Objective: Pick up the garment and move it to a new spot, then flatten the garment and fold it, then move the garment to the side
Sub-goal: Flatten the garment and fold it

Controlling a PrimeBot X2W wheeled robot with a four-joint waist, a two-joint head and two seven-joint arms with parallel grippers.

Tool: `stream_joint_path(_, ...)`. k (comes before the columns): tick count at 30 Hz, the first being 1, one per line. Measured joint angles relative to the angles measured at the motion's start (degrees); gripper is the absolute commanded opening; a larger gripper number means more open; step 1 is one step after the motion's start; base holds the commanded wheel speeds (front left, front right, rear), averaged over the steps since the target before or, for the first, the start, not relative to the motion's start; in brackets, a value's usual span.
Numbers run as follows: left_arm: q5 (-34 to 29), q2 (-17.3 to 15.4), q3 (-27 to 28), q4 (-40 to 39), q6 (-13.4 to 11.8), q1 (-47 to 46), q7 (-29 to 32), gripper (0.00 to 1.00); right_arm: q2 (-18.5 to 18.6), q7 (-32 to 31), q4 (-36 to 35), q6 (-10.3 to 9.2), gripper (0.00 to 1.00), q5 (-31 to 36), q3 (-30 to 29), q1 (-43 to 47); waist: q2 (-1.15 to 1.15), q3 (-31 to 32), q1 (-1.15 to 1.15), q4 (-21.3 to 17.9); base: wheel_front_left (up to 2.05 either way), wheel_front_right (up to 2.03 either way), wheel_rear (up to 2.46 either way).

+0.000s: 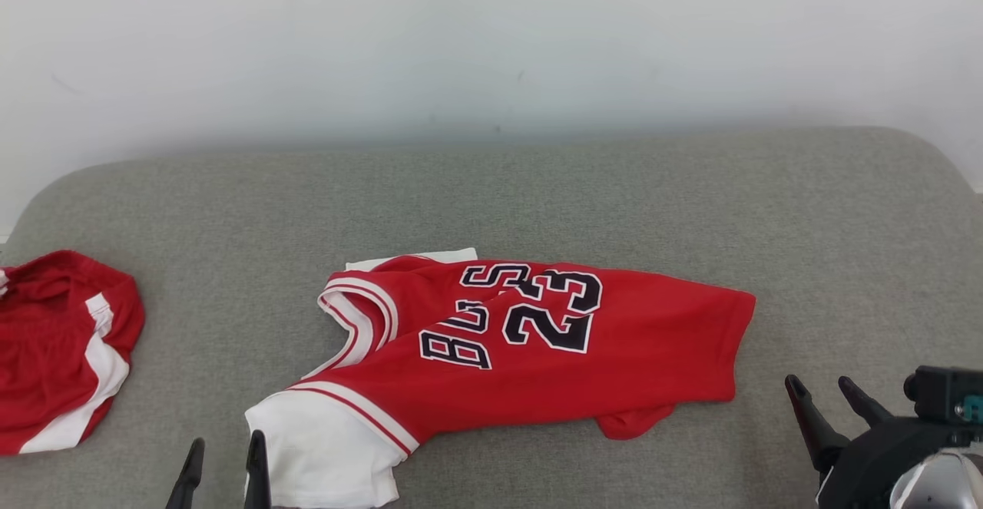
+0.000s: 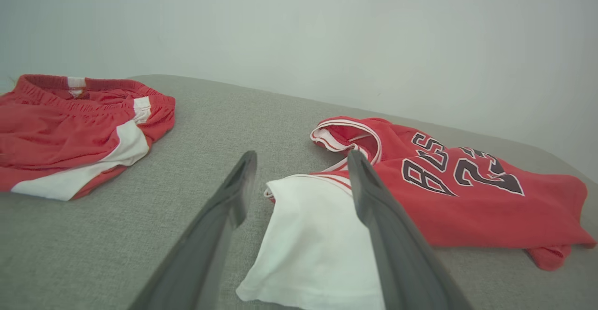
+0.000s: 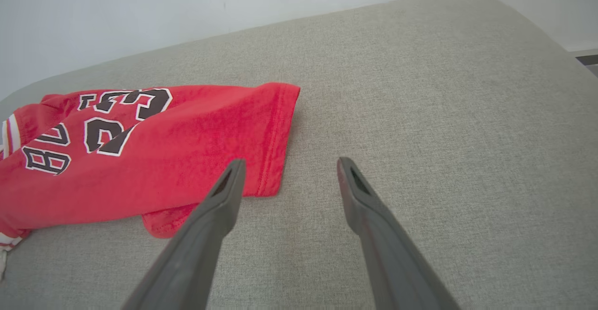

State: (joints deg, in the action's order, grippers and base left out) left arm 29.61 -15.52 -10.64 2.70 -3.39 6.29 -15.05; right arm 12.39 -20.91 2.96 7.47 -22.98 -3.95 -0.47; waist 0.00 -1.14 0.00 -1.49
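Observation:
The garment is a red jersey with black "23" lettering and white sleeves, lying crumpled on the grey cushion. Its near white sleeve spreads toward the front edge. My left gripper stands open just left of that sleeve; in the left wrist view the sleeve lies loose between and under the spread fingers of the left gripper. My right gripper is open to the right of the jersey's hem; the right wrist view shows the right gripper beside the hem of the garment, holding nothing.
Red shorts with white side stripes lie at the cushion's far left, and they also appear in the left wrist view. A pale wall rises behind the cushion. Bare grey fabric stretches behind and to the right of the jersey.

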Motion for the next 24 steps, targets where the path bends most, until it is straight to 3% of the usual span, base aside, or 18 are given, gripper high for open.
stream_joint_path(10,-6.9,4.6,7.6,-2.2,6.1,2.0,0.0,1.0,-0.1,-12.9,8.0,0.0,1.0,-5.9,-3.9,-9.1,0.0,-1.2,0.0,2.0,0.0,0.0,0.0)
stream_joint_path(15,-9.2,6.0,8.7,-2.9,8.0,1.9,0.0,1.0,-0.3,-14.4,12.5,0.0,1.0,-6.2,-5.1,-15.1,0.0,-2.5,0.0,3.0,0.0,0.0,0.0)
stream_joint_path(24,-10.6,6.6,7.7,-2.6,9.0,0.9,0.0,1.0,-0.2,-14.6,21.2,0.0,1.0,-4.6,-5.0,-22.1,0.0,-4.9,0.0,4.7,0.0,0.0,0.0)
